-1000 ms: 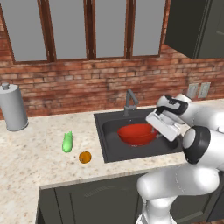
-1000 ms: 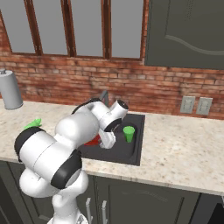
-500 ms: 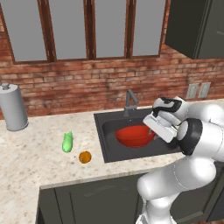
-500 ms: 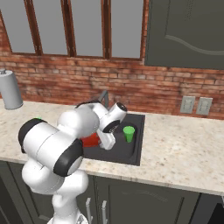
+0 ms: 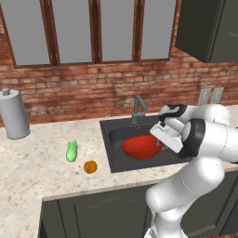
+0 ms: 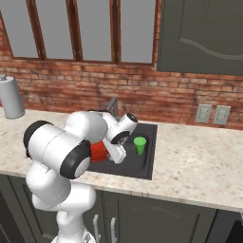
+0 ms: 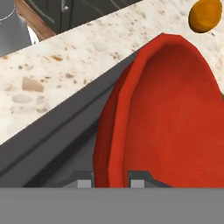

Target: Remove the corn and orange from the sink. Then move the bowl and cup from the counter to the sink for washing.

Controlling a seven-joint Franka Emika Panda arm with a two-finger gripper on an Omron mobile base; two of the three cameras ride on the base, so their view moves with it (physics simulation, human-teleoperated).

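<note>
The red bowl (image 5: 139, 148) sits tilted, low inside the dark sink (image 5: 117, 135), and its rim runs between my fingertips (image 7: 85, 181) in the hand view. My gripper (image 7: 111, 183) is shut on that rim, at the bowl's right side (image 5: 158, 140). The green cup (image 6: 139, 144) stands upright in the sink's right part, close to the bowl (image 6: 98, 151). On the counter left of the sink lie the green corn (image 5: 71, 150) and the orange (image 5: 90, 167), which also shows beyond the bowl (image 7: 204, 15).
A dark angular faucet (image 5: 137, 107) rises at the sink's back edge. A grey canister (image 5: 14, 114) stands at the far left by the brick wall. Speckled counter (image 6: 199, 161) stretches right of the sink.
My hand and the red bowl have sunk a little lower and to the left inside the sink. Corn, orange and cup have not moved.
</note>
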